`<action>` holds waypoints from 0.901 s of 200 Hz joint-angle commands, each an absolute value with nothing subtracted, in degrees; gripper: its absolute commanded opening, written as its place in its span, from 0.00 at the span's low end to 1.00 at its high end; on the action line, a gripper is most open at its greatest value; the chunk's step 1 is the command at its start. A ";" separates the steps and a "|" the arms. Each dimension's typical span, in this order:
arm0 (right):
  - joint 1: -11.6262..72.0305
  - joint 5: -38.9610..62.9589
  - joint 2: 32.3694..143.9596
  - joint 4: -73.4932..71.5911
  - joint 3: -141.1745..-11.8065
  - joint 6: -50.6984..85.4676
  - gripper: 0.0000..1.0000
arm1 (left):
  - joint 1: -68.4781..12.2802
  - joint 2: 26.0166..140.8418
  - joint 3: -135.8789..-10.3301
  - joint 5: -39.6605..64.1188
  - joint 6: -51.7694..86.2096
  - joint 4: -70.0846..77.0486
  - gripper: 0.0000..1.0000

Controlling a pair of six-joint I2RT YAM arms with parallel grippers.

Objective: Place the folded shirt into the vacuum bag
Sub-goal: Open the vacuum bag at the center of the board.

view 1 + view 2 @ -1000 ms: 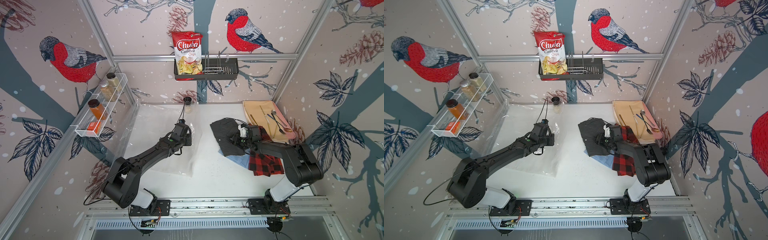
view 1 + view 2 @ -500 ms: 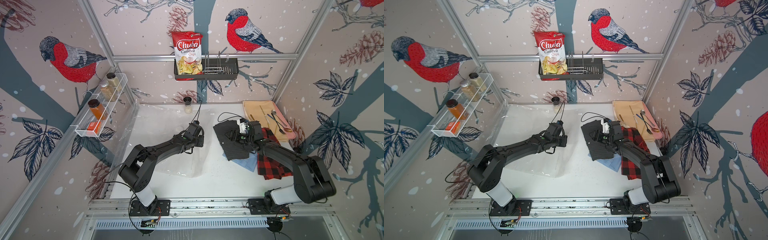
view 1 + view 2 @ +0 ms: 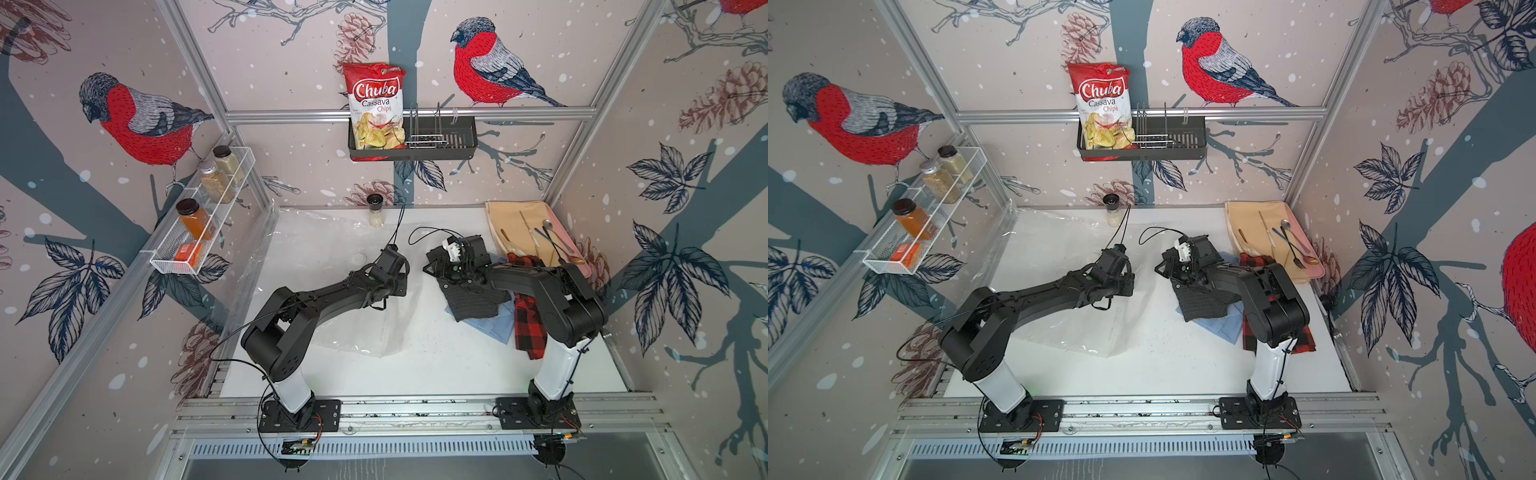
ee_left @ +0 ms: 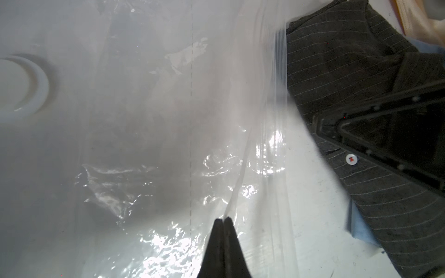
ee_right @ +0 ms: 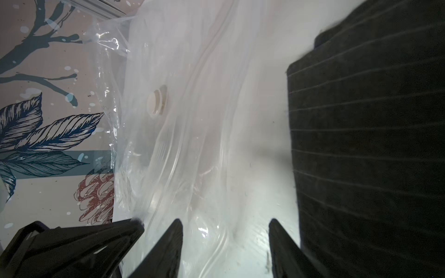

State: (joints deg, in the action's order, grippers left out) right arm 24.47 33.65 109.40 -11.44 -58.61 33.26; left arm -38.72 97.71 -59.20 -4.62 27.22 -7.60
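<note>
In both top views, the dark pinstriped shirt (image 3: 473, 305) is lying folded on the right of the table (image 3: 436, 365), atop a light blue shirt (image 3: 494, 326) and beside a red plaid shirt (image 3: 528, 328). It is outside the vacuum bag (image 3: 320, 253) spreading across the left, so the placing is not yet done. In the left wrist view, the left gripper (image 4: 224, 220) is pinching the bag's mouth edge, jaws closed tight. In the right wrist view, the right gripper (image 5: 225, 226) is hovering roughly half open and empty, the shirt just beside one finger.
</note>
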 commanded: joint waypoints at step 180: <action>29.40 34.36 106.17 -13.71 -60.96 36.30 0.03 | -39.99 98.83 -60.42 -7.45 27.44 -8.21 0.29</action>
